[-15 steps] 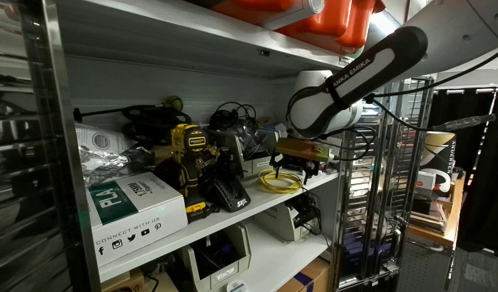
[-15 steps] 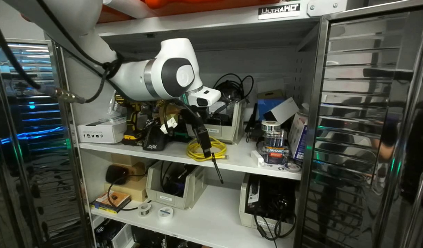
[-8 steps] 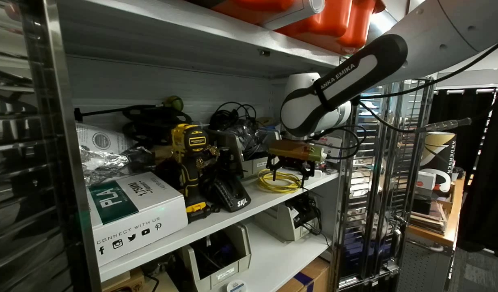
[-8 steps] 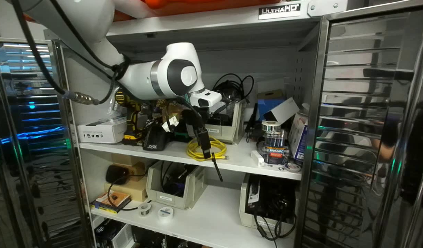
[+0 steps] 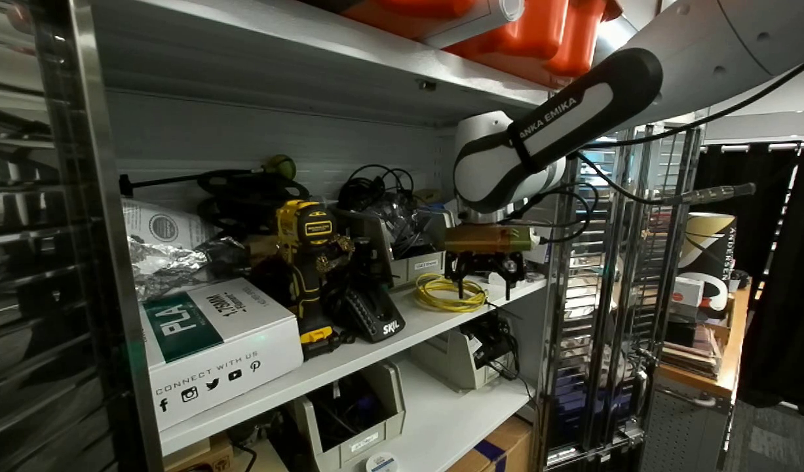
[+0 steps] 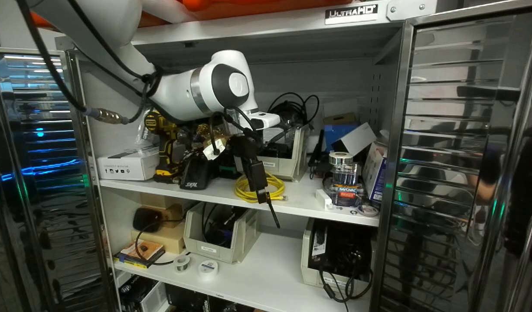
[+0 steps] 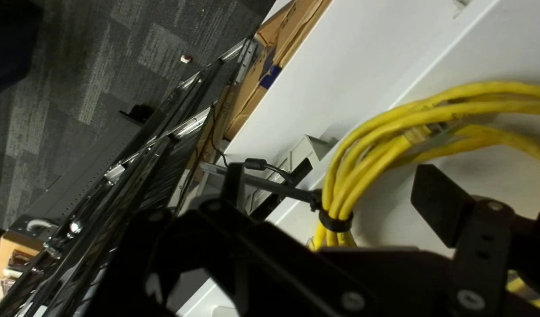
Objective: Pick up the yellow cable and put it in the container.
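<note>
Since the yellow cable (image 7: 459,111) coiled on the shelf (image 6: 302,195) looks light and springy, the gripper (image 5: 484,294), jaws spread and empty, should pinch its strands near the black tie (image 7: 336,222).

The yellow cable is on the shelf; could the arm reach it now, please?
Probably yes: the gripper is open and, in the wrist view, the yellow cable appears between its jaws, with only the black tie's tail possibly in the way.

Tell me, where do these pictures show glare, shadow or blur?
In the wrist view, the claw looks very dark and partly blurred, and the yellow cable casts a soft shadow on the white shelf; in an exterior view, blue streaks gleam on a glossy door.
</note>
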Tool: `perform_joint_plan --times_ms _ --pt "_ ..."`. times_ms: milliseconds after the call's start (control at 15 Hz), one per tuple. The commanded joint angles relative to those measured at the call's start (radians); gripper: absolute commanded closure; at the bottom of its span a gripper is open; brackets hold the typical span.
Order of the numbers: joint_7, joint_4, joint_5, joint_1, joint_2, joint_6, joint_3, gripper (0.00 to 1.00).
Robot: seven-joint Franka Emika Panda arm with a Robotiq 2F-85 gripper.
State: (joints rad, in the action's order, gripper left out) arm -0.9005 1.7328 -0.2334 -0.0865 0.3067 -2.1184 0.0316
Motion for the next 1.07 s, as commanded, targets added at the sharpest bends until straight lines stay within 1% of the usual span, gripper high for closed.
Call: perform_joint_plan --times_ms 0,267,333,400,600,867,1000 --pt "-0.017 -0.033 -0.060 -0.028 0.027 0.033 0.018 0.00" --pt "-0.013 -0.024 -0.086 -0.033 0.041 -0.009 0.015 0.00" --pt "-0.016 -0.023 -0.088 -0.034 0.039 -0.017 0.014 0.15" --pt "-0.020 -0.022 -0.089 -0.035 0.036 -0.021 0.014 0.26" --pt "-0.028 -0.013 -0.080 -0.038 0.024 -0.059 0.015 0.51" --pt "-0.054 0.000 -0.076 -0.033 0.020 -0.102 0.022 0.81" --pt "-0.066 0.009 -0.078 -0.030 0.018 -0.116 0.029 0.85"
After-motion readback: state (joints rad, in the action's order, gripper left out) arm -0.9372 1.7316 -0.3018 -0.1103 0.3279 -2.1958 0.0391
